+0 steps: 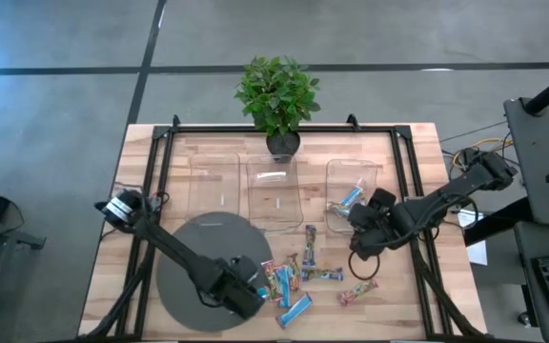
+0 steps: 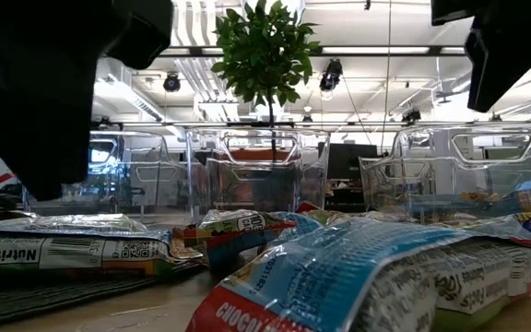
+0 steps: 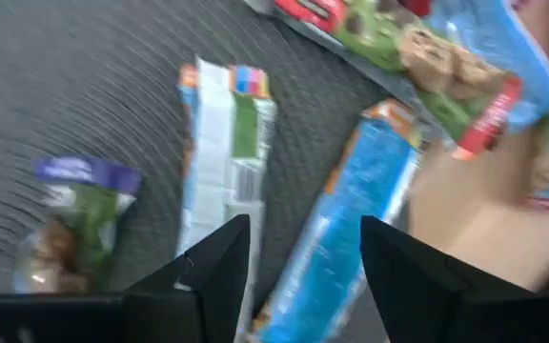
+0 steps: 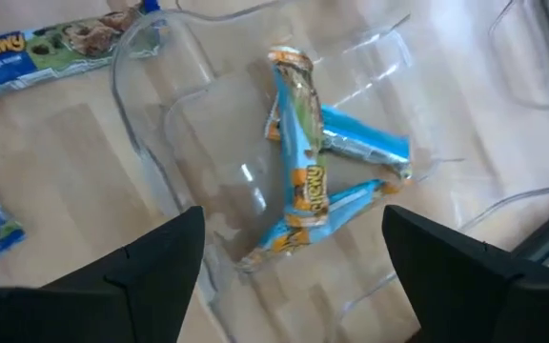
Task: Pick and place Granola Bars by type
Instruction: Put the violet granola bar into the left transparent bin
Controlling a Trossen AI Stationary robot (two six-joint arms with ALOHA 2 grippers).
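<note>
Granola bars (image 1: 294, 278) lie mostly in a loose cluster on the wooden table (image 1: 417, 305), at the edge of a round grey mat (image 1: 184, 257); three more, blue-and-white (image 4: 303, 181), rest crossed over one another inside the clear tray (image 1: 351, 195) nearest my right arm. Two other clear trays (image 1: 274, 191) stand beside it toward my left, in front of a potted plant (image 1: 276, 95).

My left gripper (image 3: 298, 257) hangs low over the mat's edge, its fingers spread and holding nothing. Between and just past the fingertips lie a multicoloured bar (image 3: 227, 152) and a bright blue bar (image 3: 351, 219); a purple-and-green wrapper (image 3: 74, 219) sits apart on the mat.

My right gripper (image 4: 294, 257) is poised above the near end of the tray holding the three blue bars, fingers wide apart and empty. A green "Chewy" bar (image 4: 46, 48) lies on the wood just outside that tray's wall.

From table height, blue (image 2: 358, 277) and multicoloured wrappers (image 2: 63, 247) fill the foreground, with the trays standing behind them.
</note>
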